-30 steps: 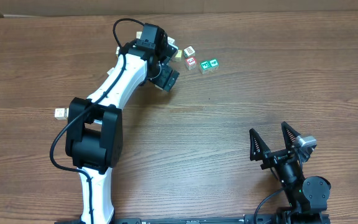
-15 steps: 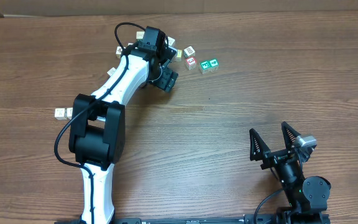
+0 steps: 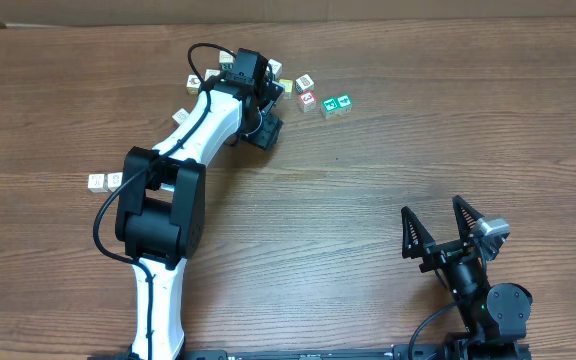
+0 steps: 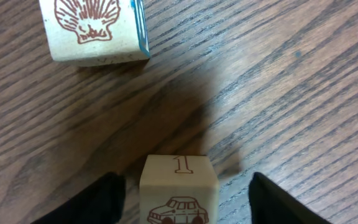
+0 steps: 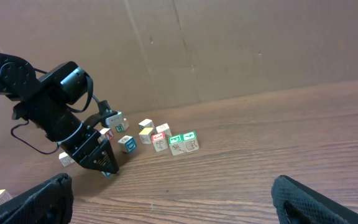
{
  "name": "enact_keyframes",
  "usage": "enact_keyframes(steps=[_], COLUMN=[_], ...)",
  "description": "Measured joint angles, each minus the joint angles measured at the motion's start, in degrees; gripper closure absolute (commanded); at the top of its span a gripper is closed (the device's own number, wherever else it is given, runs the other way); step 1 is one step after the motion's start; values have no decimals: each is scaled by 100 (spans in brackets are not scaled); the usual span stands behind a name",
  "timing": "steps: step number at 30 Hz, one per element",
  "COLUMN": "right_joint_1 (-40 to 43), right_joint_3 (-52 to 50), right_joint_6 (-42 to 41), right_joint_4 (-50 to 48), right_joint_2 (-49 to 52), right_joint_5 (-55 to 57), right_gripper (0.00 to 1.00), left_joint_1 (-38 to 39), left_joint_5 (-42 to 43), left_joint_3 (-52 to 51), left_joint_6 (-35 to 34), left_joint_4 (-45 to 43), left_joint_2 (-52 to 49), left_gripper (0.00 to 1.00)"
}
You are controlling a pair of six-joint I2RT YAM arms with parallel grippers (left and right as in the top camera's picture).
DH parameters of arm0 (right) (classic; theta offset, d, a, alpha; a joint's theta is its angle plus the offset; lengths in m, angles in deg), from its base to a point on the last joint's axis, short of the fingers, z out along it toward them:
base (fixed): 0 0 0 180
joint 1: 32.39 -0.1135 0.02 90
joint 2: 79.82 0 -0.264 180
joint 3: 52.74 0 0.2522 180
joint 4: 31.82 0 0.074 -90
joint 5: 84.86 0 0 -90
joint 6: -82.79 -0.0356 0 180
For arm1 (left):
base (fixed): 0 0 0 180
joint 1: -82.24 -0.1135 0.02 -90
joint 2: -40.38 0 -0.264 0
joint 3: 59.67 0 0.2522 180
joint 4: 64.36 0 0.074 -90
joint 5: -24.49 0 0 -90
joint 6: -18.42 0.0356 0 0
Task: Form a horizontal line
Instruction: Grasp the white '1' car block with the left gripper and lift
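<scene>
While astride cube (image 4: pixel 179 190), left gripper (image 3: pixel 262 130) downward.

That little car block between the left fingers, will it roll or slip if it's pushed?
Probably won't roll: the car block is a flat-faced cube resting flat on the table. It looks like rigid wood, so squeezing shouldn't deform it.

Whitish cubes (image 3: pixel 305 82) scattered, not aligned; yellow cube (image 5: pixel 145 134) among them.

My left arm (image 3: pixel 200 125) reaches far forward, wrist tipped down, and my left gripper (image 4: pixel 188 199) hangs with both fingers (image 4: pixel 101 204) spread apart. My right arm (image 3: pixel 473 285) sits folded close in, my right gripper (image 3: pixel 432 208) gaping wide.
</scene>
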Motion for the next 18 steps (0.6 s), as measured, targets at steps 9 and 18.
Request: enact_keyframes(steps=[9, 18], right_joint_1=[0, 0], right_joint_3=[0, 0], right_joint_6=[-2, 0], right_joint_4=[2, 2], right_joint_2=[0, 0], right_joint_5=[-2, 0], right_gripper=[0, 0], left_joint_1=[0, 0], left_joint_5=[0, -2], left_joint_3=[-4, -4], left_joint_6=[2, -13], left_joint_4=[0, 0], left_joint_2=[0, 0], left_gripper=[55, 64])
